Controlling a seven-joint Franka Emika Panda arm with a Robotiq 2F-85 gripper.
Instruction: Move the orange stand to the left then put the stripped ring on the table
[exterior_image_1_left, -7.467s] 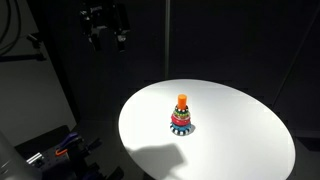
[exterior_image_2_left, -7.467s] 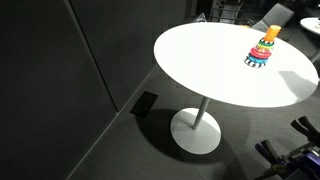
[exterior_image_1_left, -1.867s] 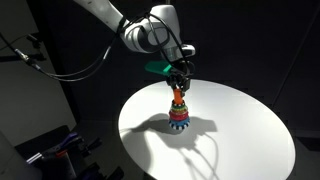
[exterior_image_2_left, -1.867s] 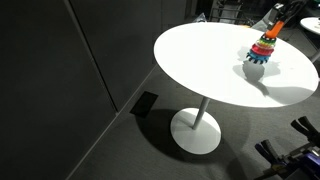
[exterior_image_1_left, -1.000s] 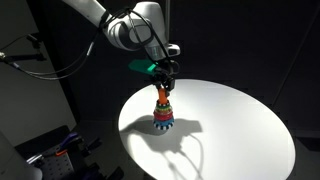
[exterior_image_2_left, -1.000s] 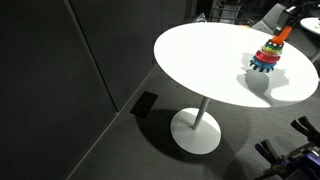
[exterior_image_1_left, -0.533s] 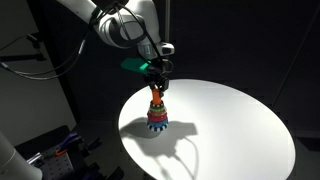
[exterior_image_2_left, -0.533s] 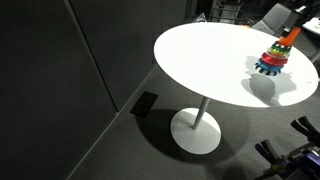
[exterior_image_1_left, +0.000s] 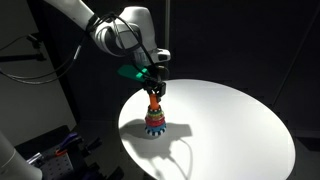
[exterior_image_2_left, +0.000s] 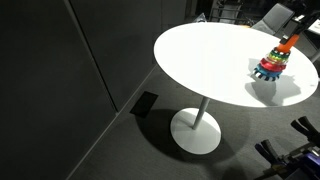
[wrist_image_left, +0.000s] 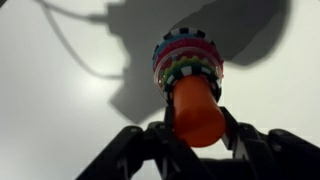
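Note:
The orange stand (exterior_image_1_left: 155, 104) carries a stack of coloured rings (exterior_image_1_left: 155, 122) on the round white table (exterior_image_1_left: 230, 125). In both exterior views my gripper (exterior_image_1_left: 155, 92) comes down from above and is shut on the stand's orange top (exterior_image_2_left: 287, 44). The wrist view shows the orange cone (wrist_image_left: 196, 108) clamped between the two dark fingers (wrist_image_left: 237, 137), with the rings (wrist_image_left: 186, 58) below it. A black-and-white striped ring (wrist_image_left: 188, 37) sits low in the stack. The stack's base is at or just above the table surface; I cannot tell which.
The table's near-left edge (exterior_image_1_left: 125, 135) lies close to the stack. White table surface stretches to the right (exterior_image_1_left: 250, 140). The stack stands near the right table edge in an exterior view. Equipment with cables sits low by the table (exterior_image_1_left: 60, 148).
My gripper has carried the stand with its rings leftwards across the table, closer to the left edge. The grip on the orange top is new.

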